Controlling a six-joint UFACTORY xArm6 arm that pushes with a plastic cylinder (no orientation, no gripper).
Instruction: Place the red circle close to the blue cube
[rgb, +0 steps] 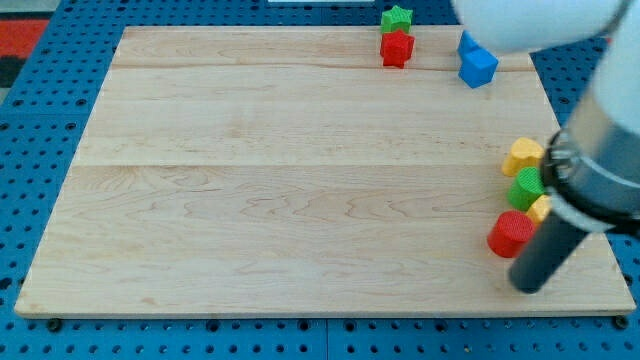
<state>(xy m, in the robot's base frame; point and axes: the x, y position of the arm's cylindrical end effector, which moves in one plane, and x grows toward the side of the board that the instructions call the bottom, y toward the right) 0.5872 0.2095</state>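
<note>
The red circle (511, 233) lies near the board's right edge, toward the view's bottom. The blue cube (478, 66) sits at the view's top right, with another blue block (465, 43) partly hidden behind it under the arm. My tip (529, 285) rests on the board just below and slightly right of the red circle, close to it or touching it. The dark rod rises up and to the right from there.
A yellow block (522, 156), a green block (526, 188) and a second yellow block (540, 208) cluster above the red circle, partly hidden by the arm. A green star (397, 18) and a red star-like block (397, 47) sit at the top edge. The wooden board (280, 180) lies on blue pegboard.
</note>
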